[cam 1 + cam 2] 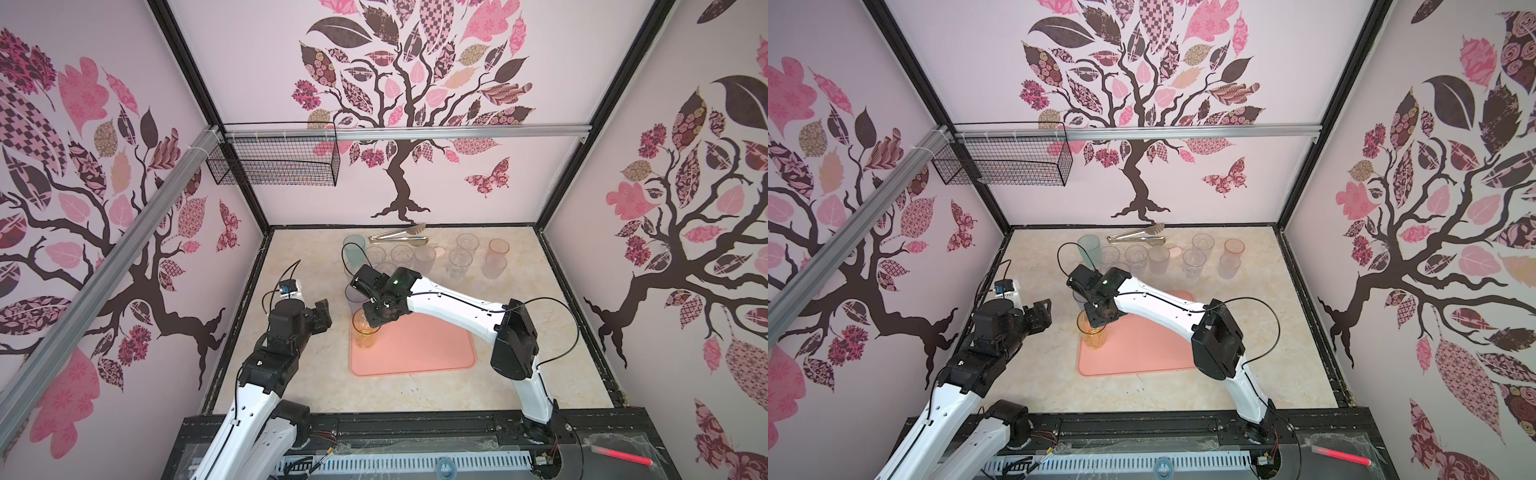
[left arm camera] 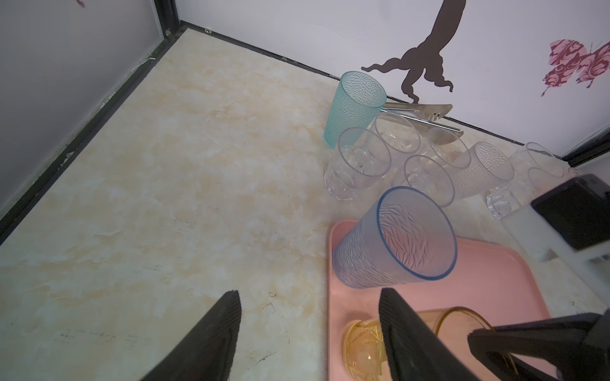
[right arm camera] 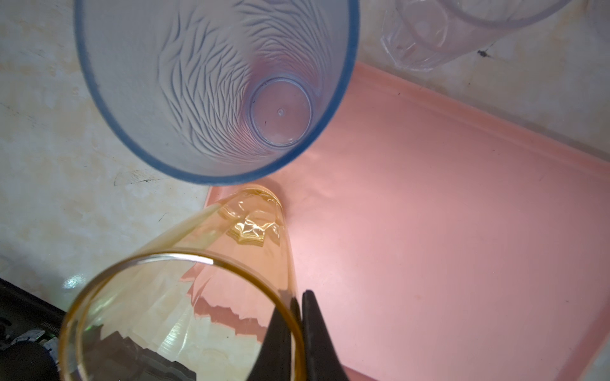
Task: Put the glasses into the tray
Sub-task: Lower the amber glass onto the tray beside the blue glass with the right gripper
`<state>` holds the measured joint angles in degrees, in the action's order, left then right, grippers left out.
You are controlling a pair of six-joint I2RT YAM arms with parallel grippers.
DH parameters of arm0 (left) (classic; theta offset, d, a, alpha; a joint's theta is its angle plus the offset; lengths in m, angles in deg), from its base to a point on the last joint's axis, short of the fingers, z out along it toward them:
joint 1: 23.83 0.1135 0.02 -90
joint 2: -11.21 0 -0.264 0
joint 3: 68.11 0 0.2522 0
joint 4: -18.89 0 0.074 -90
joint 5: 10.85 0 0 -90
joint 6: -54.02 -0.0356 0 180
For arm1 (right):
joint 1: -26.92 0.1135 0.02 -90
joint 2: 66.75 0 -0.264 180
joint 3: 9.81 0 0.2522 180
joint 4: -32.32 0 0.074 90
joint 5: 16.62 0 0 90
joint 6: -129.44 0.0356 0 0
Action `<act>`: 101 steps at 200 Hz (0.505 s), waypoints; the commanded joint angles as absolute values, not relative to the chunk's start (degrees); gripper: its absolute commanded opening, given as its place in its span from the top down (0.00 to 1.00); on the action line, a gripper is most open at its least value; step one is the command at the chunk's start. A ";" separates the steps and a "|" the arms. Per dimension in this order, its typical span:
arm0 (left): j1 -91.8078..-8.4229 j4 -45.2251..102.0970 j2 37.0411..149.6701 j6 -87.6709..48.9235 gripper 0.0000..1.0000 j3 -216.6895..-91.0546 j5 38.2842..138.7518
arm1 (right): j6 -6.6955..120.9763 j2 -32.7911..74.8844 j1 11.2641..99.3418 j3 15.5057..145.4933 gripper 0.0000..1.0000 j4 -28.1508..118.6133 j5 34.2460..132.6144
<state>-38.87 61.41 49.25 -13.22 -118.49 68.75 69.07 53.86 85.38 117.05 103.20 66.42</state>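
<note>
Marbled tabletop (image 1: 291, 374), tree-decal walls (image 1: 257, 62), right gripper (image 3: 299, 297) pinching amber glass (image 1: 365, 334) — seemingly on tray (image 1: 415, 353), left gripper (image 2: 308, 293) agape

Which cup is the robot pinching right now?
The orange cup, at the corner of the pink tray. The right gripper pinches its rim. The blue cup beside it stands free, and no other cup is held.

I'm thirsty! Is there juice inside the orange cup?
No juice: the amber glass is empty, showing the tray through it. Only one finger of the right gripper dips inside its rim, hiding a bit of wall.
</note>
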 commanded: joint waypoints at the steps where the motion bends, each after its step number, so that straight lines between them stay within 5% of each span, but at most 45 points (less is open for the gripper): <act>1: -39.12 60.08 49.17 -12.91 0.30 -116.76 68.82 | 68.34 57.40 85.86 120.44 0.94 106.05 65.22; 101: -39.16 59.68 49.53 -12.88 0.30 -116.59 69.53 | 68.88 56.86 85.96 120.48 0.80 105.78 67.14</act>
<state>-38.87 61.23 49.52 -13.22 -118.38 69.10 68.98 55.31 85.53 119.10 104.14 66.81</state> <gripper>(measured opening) 0.703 0.190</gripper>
